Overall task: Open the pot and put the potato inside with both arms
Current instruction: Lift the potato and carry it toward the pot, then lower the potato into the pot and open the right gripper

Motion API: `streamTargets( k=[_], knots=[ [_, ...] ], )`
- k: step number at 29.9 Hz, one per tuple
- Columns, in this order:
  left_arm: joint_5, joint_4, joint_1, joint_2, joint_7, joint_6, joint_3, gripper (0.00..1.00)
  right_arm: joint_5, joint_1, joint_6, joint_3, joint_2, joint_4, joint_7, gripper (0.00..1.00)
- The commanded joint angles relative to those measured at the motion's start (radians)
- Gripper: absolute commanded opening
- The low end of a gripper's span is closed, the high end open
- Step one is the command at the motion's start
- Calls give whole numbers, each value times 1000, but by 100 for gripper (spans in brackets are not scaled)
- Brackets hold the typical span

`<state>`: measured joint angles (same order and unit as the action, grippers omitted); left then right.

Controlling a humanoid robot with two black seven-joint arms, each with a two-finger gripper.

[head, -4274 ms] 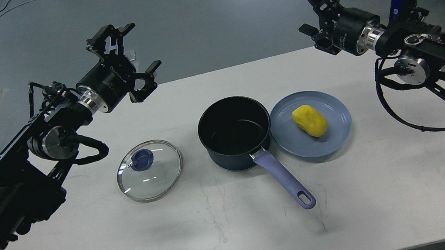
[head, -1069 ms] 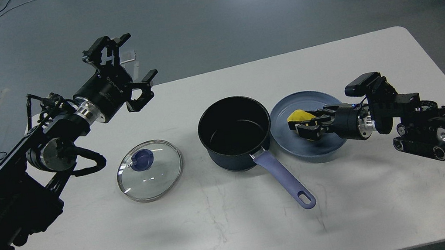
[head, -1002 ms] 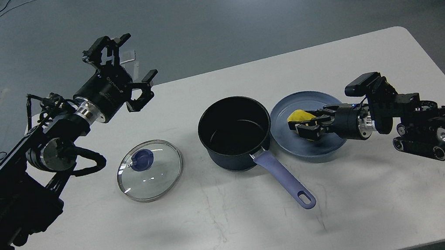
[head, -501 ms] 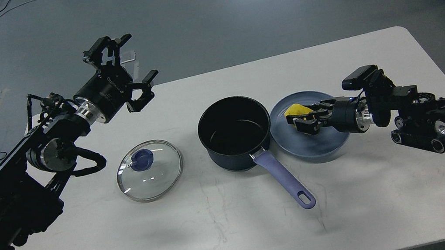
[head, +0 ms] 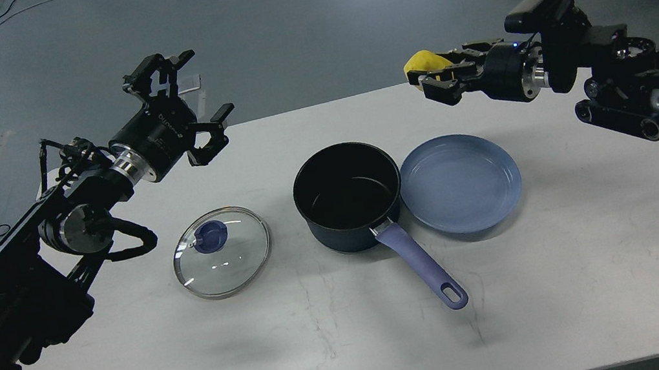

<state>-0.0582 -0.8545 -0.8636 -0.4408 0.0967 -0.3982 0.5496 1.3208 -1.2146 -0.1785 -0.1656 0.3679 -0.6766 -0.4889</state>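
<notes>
head view: two black arms, one from each side. the right gripper (head: 432,75) is raised above the far edge of the white table (head: 575,253), its fingers pinching one yellow potato (head: 420,60), which shows only partly between them, up and to the right of the pot. the left gripper (head: 185,95) hangs in the air over the table's far left part, jaws spread wide with nothing between them.

on the table stand four-less-one items: one dark pot (head: 348,195) near the middle, its mouth uncovered and black inside, its lavender handle (head: 421,266) pointing toward the near right; one blue plate (head: 460,182) touching or just beside the pot's right side, bare; one glass lid (head: 221,251) with a blue knob lying flat, apart to the pot's left.
</notes>
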Motion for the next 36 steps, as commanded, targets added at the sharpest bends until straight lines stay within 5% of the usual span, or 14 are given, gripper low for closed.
streamTargets(
  k=[1,15,16,19,22,36],
  knots=[
    [0,0,-2,0,-2,-1,0,98,0,-51,-1,2,-47,9,0,48],
    [1,0,-2,-4,0,4,3,98,-9,-71,14,-120,-303,45,0,55],
    [3,0,-2,-6,0,4,3,98,-11,-57,13,-123,-308,49,0,58],
    [5,-1,-2,-13,0,1,3,98,-21,-10,13,-121,-311,40,0,87],
    [5,-6,-2,-27,0,-1,3,98,-26,18,13,-118,-313,37,0,100],
    [9,-6,0,-33,-2,-2,7,98,-343,-8,19,69,-291,14,13,100]
  ],
)
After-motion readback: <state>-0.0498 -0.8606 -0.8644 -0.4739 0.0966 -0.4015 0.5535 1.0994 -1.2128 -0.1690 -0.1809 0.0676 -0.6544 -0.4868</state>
